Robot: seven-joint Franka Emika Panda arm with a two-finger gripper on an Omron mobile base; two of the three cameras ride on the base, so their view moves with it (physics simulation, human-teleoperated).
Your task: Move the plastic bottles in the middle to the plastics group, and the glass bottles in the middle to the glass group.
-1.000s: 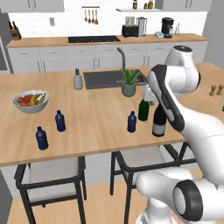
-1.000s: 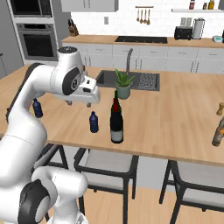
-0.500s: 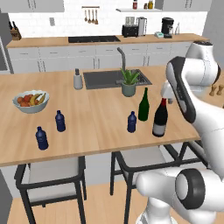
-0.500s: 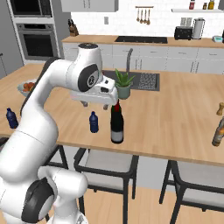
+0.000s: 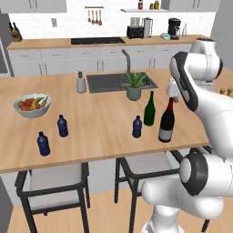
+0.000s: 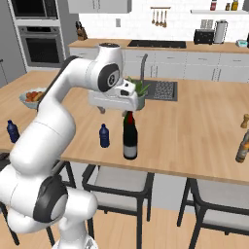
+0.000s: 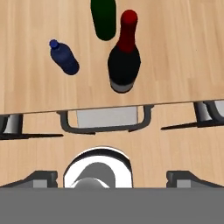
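This is a home kitchen, rendered rather than filmed. A long wooden island (image 5: 104, 123) carries a sink (image 5: 116, 82) with a tall faucet (image 5: 126, 58), a fruit bowl (image 5: 32, 105) and a potted plant (image 5: 134, 86), with dark stools (image 5: 52, 184) tucked under its edge. Behind it run grey cabinets (image 5: 68, 61), a cooktop (image 5: 98, 40), a toaster (image 5: 135, 31), a coffee maker (image 5: 174, 27), hanging utensils (image 5: 93, 16) and a wall oven (image 6: 44, 46).
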